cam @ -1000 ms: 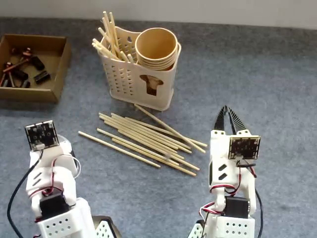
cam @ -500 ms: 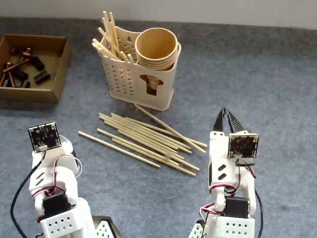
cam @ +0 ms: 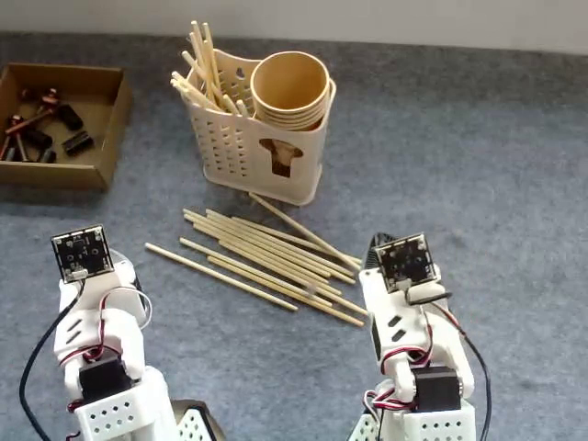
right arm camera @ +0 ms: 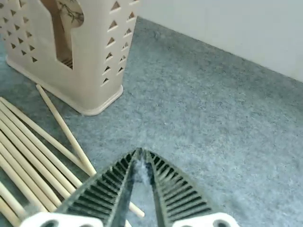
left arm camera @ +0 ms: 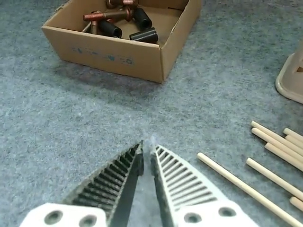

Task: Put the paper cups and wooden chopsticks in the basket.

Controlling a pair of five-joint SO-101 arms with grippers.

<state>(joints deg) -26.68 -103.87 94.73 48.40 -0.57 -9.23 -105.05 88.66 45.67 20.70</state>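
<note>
The tan basket (cam: 241, 158) stands on the grey carpet (cam: 478, 165). A stack of paper cups (cam: 290, 84) sits inside one side of it. A bunch of wooden chopsticks (cam: 200, 64) sticks up out of the other side. Many more loose chopsticks (cam: 266, 259) lie flat on the carpet in front of the basket, side by side. The right gripper (right arm camera: 140, 158) has its two fingers pressed together with nothing between them. It is just beside the near ends of the loose chopsticks. The left gripper (left arm camera: 147, 150) also has its fingers together and holds nothing. It points at bare carpet between the loose chopsticks and a brown cardboard box (left arm camera: 104, 52). The box holds dark and copper metal parts (cam: 41, 124).
</note>
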